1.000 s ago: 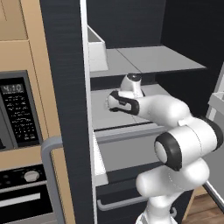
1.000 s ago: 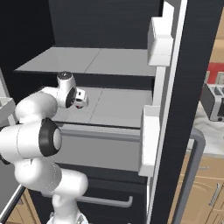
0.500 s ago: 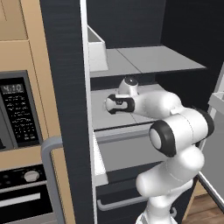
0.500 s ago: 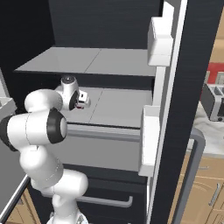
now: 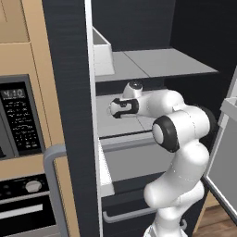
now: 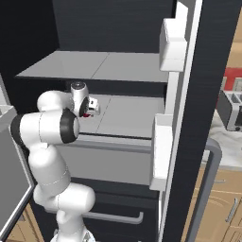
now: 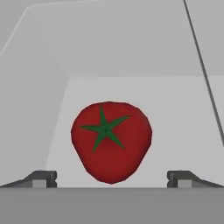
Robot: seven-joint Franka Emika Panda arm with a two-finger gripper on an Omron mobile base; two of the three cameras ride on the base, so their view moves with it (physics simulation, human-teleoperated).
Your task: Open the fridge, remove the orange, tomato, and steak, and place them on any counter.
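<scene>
Reaching into the open fridge (image 5: pixel 69 92), the gripper (image 7: pixel 111 177) is hovering spread wide with the tomato (image 7: pixel 111 141) sitting straight ahead between its fingertips (image 7: pixel 43 177), seemingly lining up to grab it.

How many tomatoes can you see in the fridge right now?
1. The tomato sits on the pale grey fridge shelf, straight ahead of the open gripper. The arm hides part of that shelf in the base views, so others may be hidden.
</scene>
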